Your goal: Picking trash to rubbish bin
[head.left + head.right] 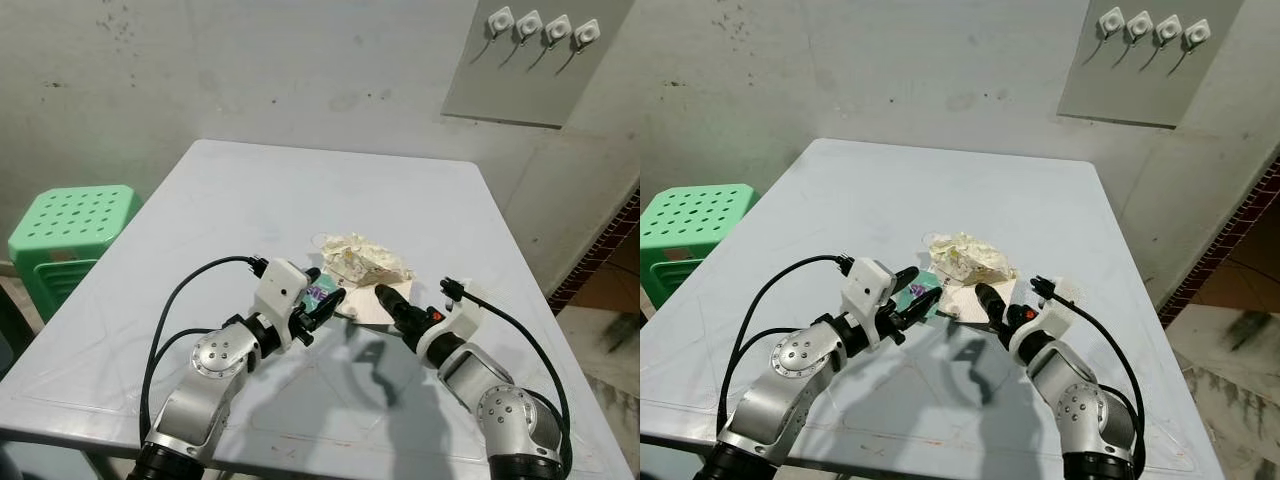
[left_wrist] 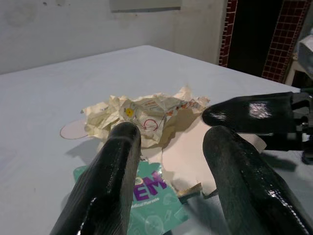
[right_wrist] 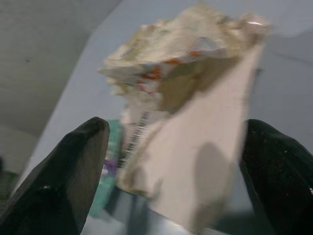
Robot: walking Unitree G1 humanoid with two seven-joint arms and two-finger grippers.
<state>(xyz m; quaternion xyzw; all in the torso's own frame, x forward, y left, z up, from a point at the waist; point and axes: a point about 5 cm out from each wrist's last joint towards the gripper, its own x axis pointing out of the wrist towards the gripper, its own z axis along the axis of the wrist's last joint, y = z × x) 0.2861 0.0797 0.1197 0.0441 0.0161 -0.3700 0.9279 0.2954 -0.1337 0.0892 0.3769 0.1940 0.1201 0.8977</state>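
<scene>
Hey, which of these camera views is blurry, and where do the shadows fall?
Right wrist view: soft, the crumpled paper smeared. Left wrist view: sharper, glare on the left gripper fingers. Eye views: crisp, arm shadows on the table between the left gripper and the right gripper.

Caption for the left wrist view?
Open left claw poised over a teal packet beside crumpled paper on the table.
</scene>
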